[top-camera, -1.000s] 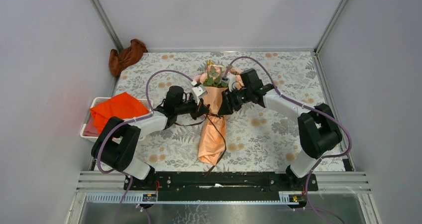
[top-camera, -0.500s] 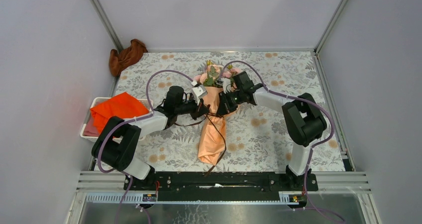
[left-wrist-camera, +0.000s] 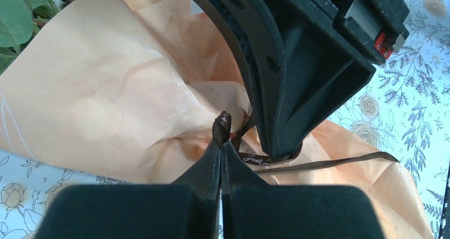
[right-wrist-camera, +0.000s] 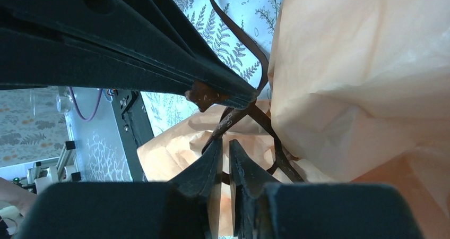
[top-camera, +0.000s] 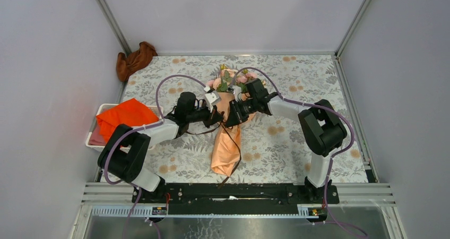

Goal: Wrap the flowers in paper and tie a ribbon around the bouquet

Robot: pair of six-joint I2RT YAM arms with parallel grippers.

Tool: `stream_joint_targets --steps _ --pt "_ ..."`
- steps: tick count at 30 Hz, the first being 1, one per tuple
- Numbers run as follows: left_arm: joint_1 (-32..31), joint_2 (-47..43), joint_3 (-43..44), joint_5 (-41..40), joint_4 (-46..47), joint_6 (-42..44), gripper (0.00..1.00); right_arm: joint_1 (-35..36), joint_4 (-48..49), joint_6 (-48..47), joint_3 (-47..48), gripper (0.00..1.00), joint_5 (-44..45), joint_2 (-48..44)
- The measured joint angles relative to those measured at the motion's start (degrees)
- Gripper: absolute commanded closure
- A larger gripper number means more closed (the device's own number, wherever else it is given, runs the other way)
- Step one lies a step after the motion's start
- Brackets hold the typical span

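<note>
The bouquet lies along the middle of the table: flowers (top-camera: 228, 81) at the far end, peach paper (top-camera: 227, 143) cone toward me. The dark ribbon (top-camera: 229, 126) circles its waist. My left gripper (top-camera: 218, 117) is shut, pinching a ribbon (left-wrist-camera: 222, 127) end at its tip (left-wrist-camera: 221, 143) against the paper (left-wrist-camera: 106, 90). My right gripper (top-camera: 232, 116) faces it from the right, almost touching. Its jaws (right-wrist-camera: 225, 143) stand a narrow slit apart; a ribbon (right-wrist-camera: 239, 114) strand runs past the left fingertip and nothing shows in the slit.
A white basket (top-camera: 90, 138) with a bright orange cloth (top-camera: 124, 117) stands at the left edge. A brown cloth (top-camera: 135, 60) lies in the far left corner. Grey walls close in the flowered tablecloth (top-camera: 297, 138).
My right arm has swung left to the ribbon at the bouquet's waist, and its jaws have narrowed from a wider gap. The left gripper and the bouquet have stayed put.
</note>
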Motion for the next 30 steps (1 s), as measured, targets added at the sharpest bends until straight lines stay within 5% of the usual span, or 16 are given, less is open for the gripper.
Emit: stream_joint_targets --steps 18,30 --pt "0.00 0.00 -0.28 -0.02 0.26 0.02 1.00 1.62 5.16 3.54 -1.07 0.67 0.68 1.14" --pt "0.00 0.00 -0.28 -0.04 0.26 0.42 1.00 2.93 4.22 3.48 -1.11 0.74 5.86 1.16"
